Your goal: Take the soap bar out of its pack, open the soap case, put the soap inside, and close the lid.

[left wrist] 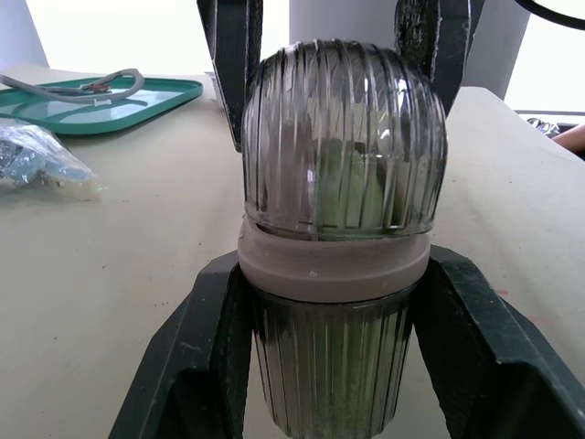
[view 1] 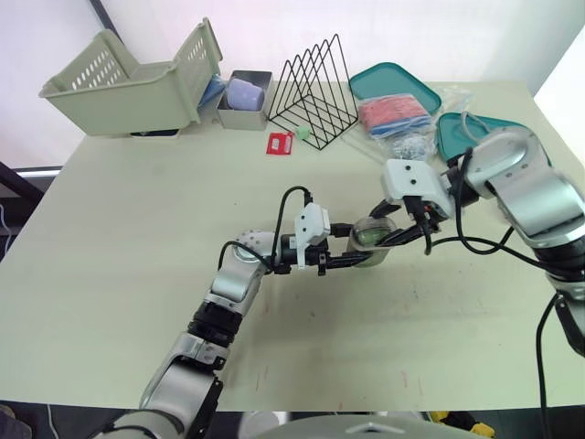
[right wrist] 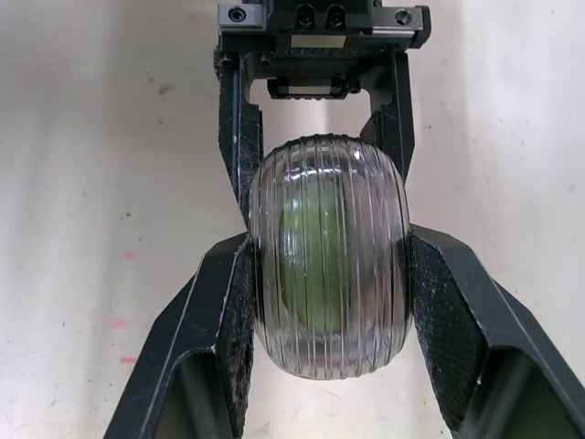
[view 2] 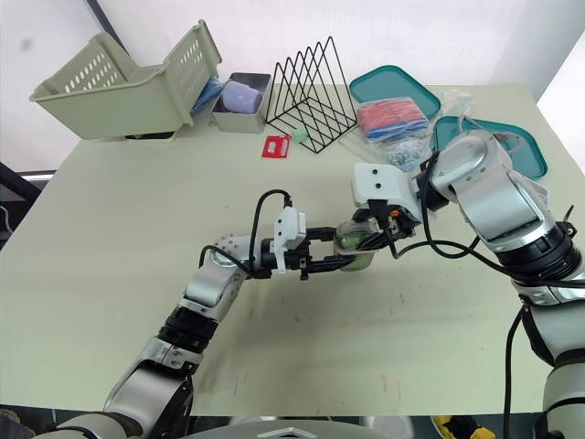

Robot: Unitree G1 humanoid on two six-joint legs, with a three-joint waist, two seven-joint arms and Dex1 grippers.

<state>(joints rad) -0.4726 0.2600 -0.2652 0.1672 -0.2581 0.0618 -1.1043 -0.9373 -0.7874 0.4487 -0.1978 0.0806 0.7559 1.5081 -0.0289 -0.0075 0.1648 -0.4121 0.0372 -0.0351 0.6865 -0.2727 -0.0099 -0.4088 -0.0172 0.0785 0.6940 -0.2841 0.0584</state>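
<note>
Soap case (left wrist: 343, 137), clear and ribbed, is toward the robot from the wire rack (view 1: 315, 91). Its domed lid sits on the beige ring, and the green soap (right wrist: 311, 256) is inside. The left gripper (left wrist: 334, 274) pinches the lower half, and the right gripper (right wrist: 329, 251) pinches the lid. Left of the rack, a grey tin (view 1: 239, 119) holds a lavender lump (view 1: 245, 91), next to a tipped basket (view 1: 119, 82). Right of the rack, one teal tray (view 1: 384, 77) carries a bagged red pack (view 1: 393, 113); another (view 1: 451, 135) holds a cable (view 1: 472, 122).

Head pair overhead; wrist cameras close on case (left wrist: 343, 183)
</note>
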